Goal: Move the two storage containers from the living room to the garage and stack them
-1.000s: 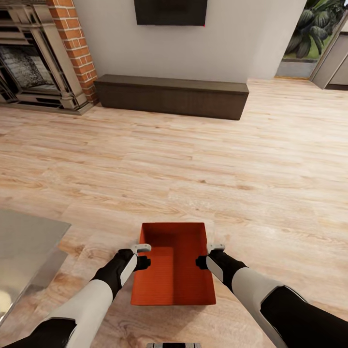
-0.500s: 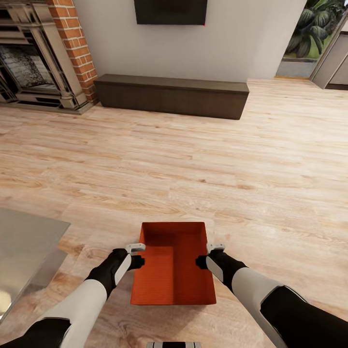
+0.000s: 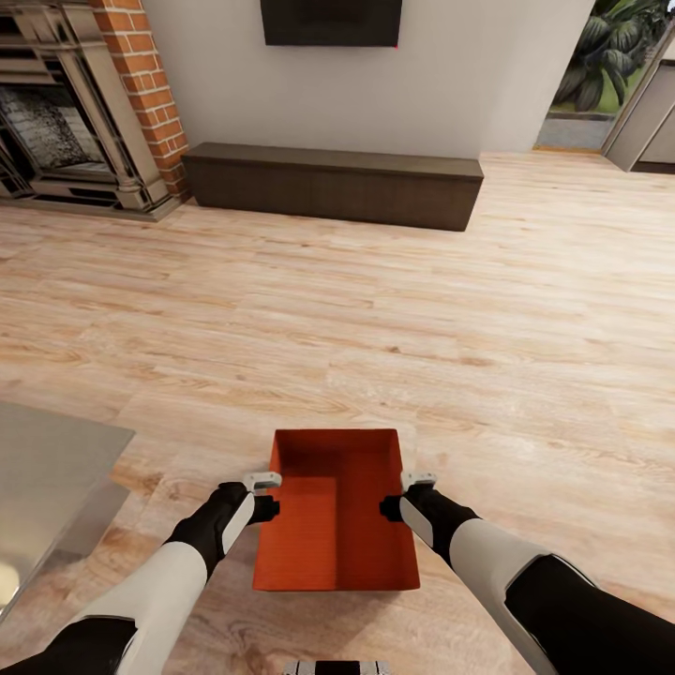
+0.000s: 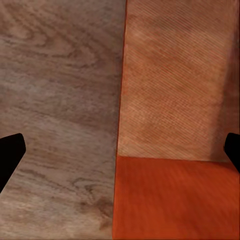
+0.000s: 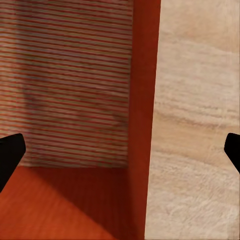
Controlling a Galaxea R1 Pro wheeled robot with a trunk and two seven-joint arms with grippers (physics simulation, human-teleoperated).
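Head view: lidless red-orange storage container (image 3: 336,525) sits between both open tools, left (image 3: 260,495) and right (image 3: 405,494).

Head view: high, facing forward and down over wood floor (image 3: 375,309).
Wrist views: close, straddling container (image 3: 336,511) walls.
Shared: container, floor.

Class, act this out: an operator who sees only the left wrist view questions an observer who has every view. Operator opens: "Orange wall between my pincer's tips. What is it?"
Observer: A lidless storage container on the wood floor.
Operator: Where is my other arm?
Observer: The right pincer straddles the opposite wall, fingers apart.
Operator: What lies ahead?
Observer: A long dark cabinet by the wall, with a brick fireplace to its left.
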